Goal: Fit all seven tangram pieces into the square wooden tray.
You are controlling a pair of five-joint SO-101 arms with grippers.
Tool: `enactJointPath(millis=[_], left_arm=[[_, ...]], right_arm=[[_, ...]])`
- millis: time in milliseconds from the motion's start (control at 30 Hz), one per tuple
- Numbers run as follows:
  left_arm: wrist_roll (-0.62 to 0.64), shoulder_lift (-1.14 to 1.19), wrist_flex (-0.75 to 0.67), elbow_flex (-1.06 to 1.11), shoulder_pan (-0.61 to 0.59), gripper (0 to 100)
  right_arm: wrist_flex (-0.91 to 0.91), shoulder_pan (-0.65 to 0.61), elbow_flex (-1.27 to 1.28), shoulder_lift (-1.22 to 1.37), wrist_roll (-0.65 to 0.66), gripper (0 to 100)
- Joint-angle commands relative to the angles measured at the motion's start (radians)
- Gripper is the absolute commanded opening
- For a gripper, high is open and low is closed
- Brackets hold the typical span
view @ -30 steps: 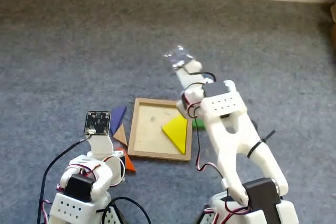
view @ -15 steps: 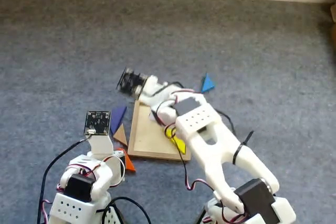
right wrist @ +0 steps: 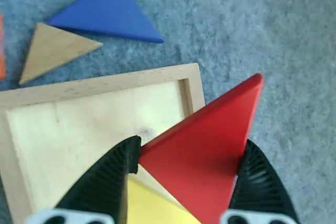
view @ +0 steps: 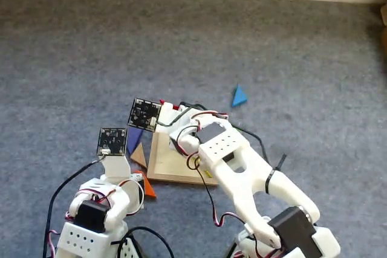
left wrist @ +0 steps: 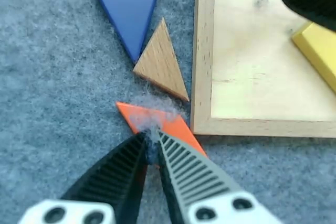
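Nearest the bases, the left gripper (left wrist: 151, 142) hangs low with its jaws almost together, tips at the near edge of the orange piece (left wrist: 173, 124) on the grey carpet (view: 72, 52); they do not pinch it. Just beyond lie the tan triangle (left wrist: 161, 64) and the dark blue triangle (left wrist: 131, 6), both beside the tray (left wrist: 202, 51), which holds 1 yellow piece (left wrist: 317, 51). The right gripper (right wrist: 186, 161), jaws partly open, clamps the red triangle (right wrist: 205, 145) tilted over the tray's far corner. Farther off, well apart, lies 1 light blue triangle (view: 239, 96).
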Motion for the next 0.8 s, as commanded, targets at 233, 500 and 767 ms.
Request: enactJointPath(millis=[233, 500, 767], left_arm=[[-0.005, -0.008, 0.002, 0.021, 0.008, 1], [-0.005, -0.008, 0.002, 0.021, 0.008, 1], [-0.005, -0.008, 0.002, 0.021, 0.008, 1]], right_arm=[[-0.016, -0.007, 0.068, -0.019, 0.009, 28.7], [0.051, -0.015, 0.062, -0.031, 0.008, 28.9], [0.09, -0.004, 0.018, -0.033, -0.084, 28.9]])
